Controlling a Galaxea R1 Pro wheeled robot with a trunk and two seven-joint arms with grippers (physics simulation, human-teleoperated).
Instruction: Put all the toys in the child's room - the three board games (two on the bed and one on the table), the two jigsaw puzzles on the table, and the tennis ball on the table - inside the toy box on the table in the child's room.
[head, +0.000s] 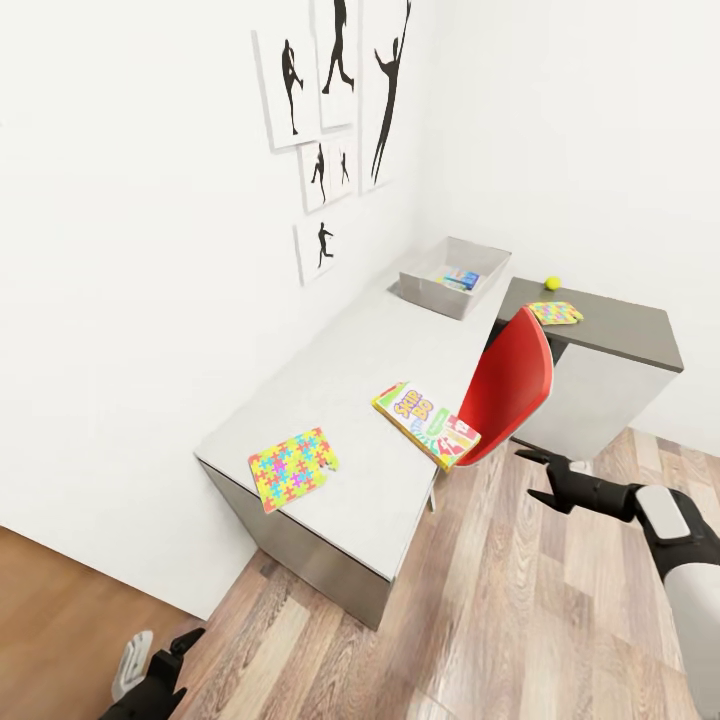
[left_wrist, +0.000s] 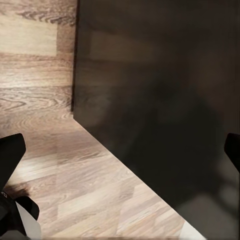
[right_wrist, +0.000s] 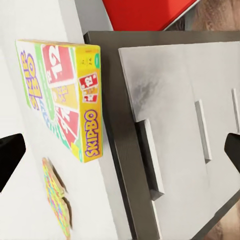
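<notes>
A yellow Skip-Bo board game (head: 425, 423) lies on the white desk (head: 360, 360) near its front edge, by the red chair. One colourful jigsaw puzzle (head: 293, 466) rests at the desk's near end, another jigsaw puzzle (head: 555, 313) on the dark far section beside the tennis ball (head: 552, 284). The grey toy box (head: 428, 290) stands at the back corner with a small blue box (head: 461, 280) inside. My right gripper (head: 528, 474) hangs open over the floor, right of the board game (right_wrist: 65, 95). My left gripper (head: 178, 655) is low, near the desk's end, open and empty.
A red chair (head: 510, 385) is tucked against the desk between the board game and the dark section. Grey drawer fronts (right_wrist: 175, 125) lie under the desktop. The desk's dark side panel (left_wrist: 160, 100) rises from the wooden floor (head: 520, 600). Silhouette pictures (head: 335, 90) hang on the wall.
</notes>
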